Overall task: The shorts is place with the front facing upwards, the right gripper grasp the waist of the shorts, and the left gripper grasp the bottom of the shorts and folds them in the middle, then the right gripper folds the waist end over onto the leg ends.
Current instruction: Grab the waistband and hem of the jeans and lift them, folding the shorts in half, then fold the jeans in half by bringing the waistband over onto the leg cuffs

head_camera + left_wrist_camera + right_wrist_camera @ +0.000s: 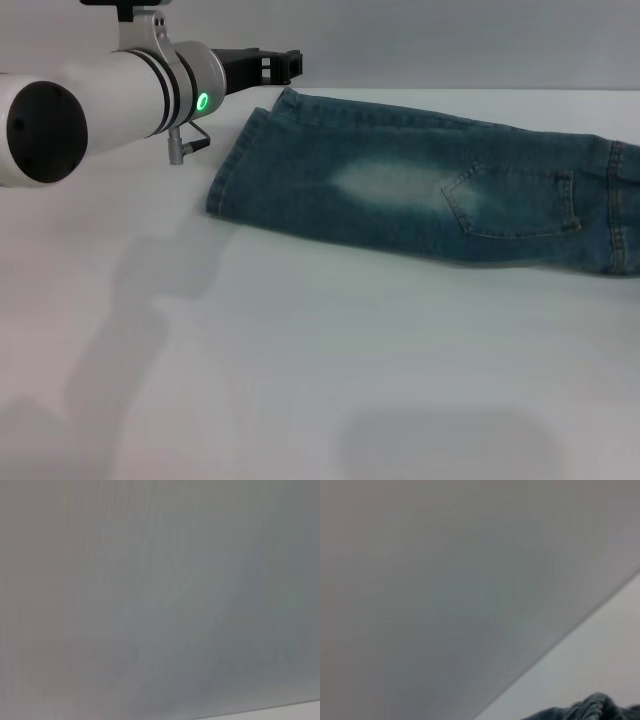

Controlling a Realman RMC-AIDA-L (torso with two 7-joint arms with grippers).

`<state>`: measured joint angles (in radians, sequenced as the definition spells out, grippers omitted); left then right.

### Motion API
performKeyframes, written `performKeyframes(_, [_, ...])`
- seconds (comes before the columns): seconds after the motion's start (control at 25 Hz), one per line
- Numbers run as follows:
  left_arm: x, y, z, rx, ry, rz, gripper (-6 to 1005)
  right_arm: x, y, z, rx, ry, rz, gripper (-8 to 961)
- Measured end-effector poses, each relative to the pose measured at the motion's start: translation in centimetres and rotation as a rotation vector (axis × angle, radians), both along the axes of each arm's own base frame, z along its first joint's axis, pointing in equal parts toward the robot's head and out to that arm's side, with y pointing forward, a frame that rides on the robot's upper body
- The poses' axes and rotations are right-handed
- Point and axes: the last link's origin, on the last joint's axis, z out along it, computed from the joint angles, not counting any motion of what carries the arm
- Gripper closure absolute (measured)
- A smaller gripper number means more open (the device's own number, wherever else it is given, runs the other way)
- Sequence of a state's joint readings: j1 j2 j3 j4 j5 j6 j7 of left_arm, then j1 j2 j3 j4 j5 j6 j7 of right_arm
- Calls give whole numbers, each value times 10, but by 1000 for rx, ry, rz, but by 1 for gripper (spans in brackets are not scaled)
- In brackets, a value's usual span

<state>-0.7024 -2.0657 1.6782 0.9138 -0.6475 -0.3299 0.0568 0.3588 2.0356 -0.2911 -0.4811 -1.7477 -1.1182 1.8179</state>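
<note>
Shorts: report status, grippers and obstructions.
Left gripper at far table edge, beside the leg ends. Right gripper out of view. Shorts flat, already folded lengthwise. Nothing in the way.

Shorts (430, 195) on table (300, 380), hems left; left tool (285, 65) behind hems.

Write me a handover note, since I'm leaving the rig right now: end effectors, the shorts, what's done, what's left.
Left end effector: in the air at the far left of the table, just beyond the leg ends, holding nothing.
Right end effector: not in the head view; its wrist camera shows only a bit of puckered denim.
The shorts: lying lengthwise across the table, already doubled leg over leg, pocket up, leg ends left, waist end at the right edge.
Done: the middle fold, it seems.
Left: right end effector folds the waist end over onto the leg ends.
</note>
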Motion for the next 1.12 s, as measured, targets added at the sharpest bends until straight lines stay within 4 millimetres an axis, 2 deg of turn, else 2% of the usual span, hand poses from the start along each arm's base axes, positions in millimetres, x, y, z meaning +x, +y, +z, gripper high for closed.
performKeyframes(0.16, [-2, -1, 0, -1, 1, 5, 641, 10, -19, 0, 1, 28, -30, 530])
performKeyframes(0.2, [-3, -1, 0, -3, 2, 7, 623, 12, -23, 1, 3, 40, -37, 451])
performKeyframes(0.28, [-4, -1, 0, -6, 4, 10, 444, 16, -32, 0, 9, 61, -52, 293])
performKeyframes(0.32, [-4, -2, 0, -7, 5, 11, 354, 18, -36, 0, 12, 70, -58, 285])
performKeyframes(0.48, [-4, -3, -2, -15, 12, 8, 140, 21, -45, 1, 32, 77, -69, 252])
performKeyframes(1.12, [-8, -5, -4, -32, 23, 20, 138, 26, -63, -10, 27, 122, -100, 251])
